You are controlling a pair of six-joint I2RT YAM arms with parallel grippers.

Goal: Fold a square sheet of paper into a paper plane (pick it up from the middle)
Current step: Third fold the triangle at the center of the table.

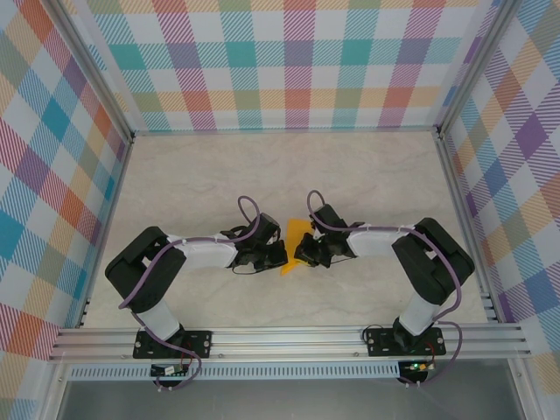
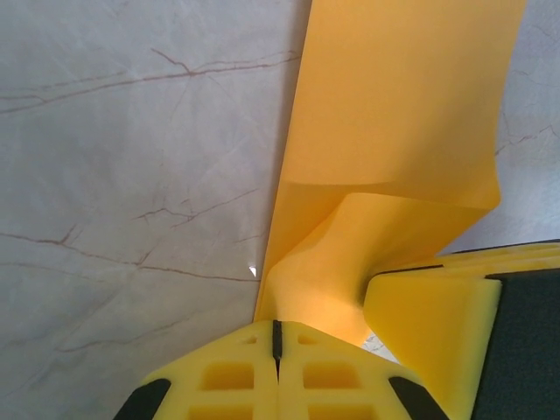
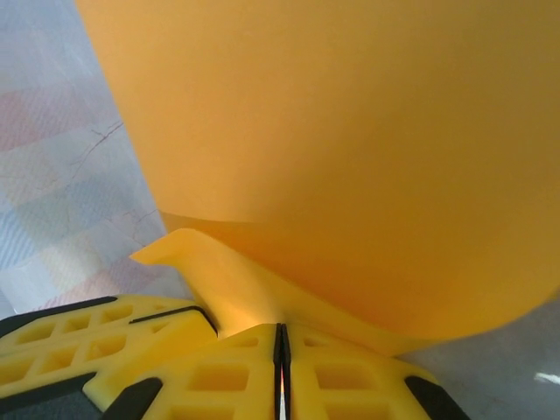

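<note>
The paper (image 1: 295,243) sits at the centre of the top view, between the two arms over the table (image 1: 219,175). Its long axis runs up and down the frame, the upper end leaning slightly right and the lower tip pointing lower left. The left gripper (image 1: 278,255) and the right gripper (image 1: 303,254) meet it from either side. The left has its jaws closed tight, pinching the sheet; the right has its jaws slightly open. In the left wrist view the sheet rises toward the upper right with a soft fold.
</note>
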